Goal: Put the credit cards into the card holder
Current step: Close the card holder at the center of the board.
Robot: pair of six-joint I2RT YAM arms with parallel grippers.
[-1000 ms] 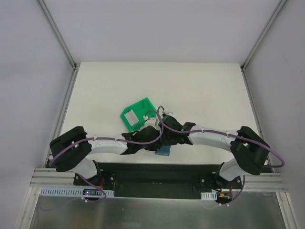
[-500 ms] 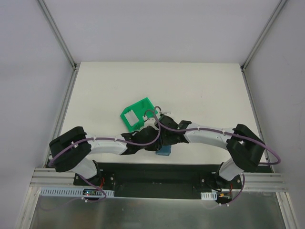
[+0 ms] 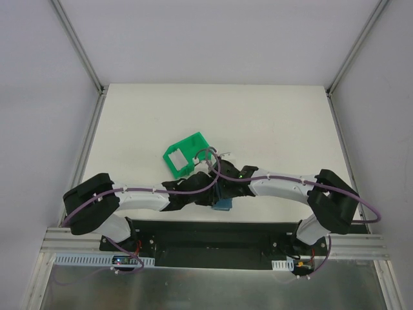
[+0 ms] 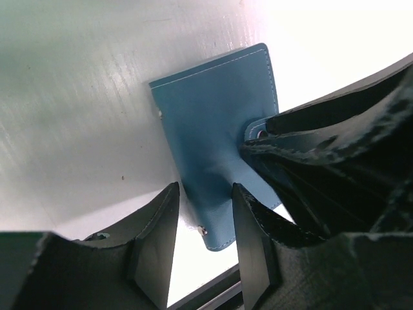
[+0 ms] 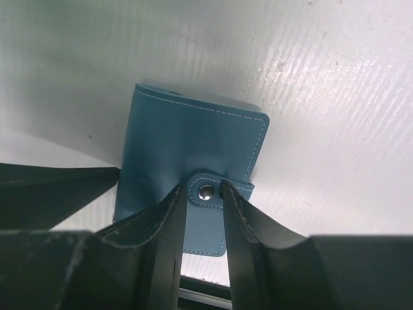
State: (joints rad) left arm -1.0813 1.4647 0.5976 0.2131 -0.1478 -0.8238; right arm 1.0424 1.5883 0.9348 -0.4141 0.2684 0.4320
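Observation:
The card holder (image 4: 216, 123) is a closed teal-blue wallet lying flat on the white table near the front edge, mostly covered by both grippers in the top view (image 3: 223, 206). My left gripper (image 4: 204, 188) straddles its lower corner, and only the right fingertip is over the leather. My right gripper (image 5: 204, 187) is part open over the strap tab, its snap (image 5: 206, 191) between the fingertips. One pale grey-white credit card (image 3: 176, 157) lies inside the green bin (image 3: 191, 143) behind the grippers.
The green bin sits tilted just behind the two wrists. The black base plate (image 3: 213, 234) and the table's front edge run right beside the card holder. Metal frame rails (image 3: 90, 139) border the white table (image 3: 271, 123) on both sides.
Both wrists have stayed nearly in place over the card holder, the right arm edging left. The card holder and the green bin stay where they were.

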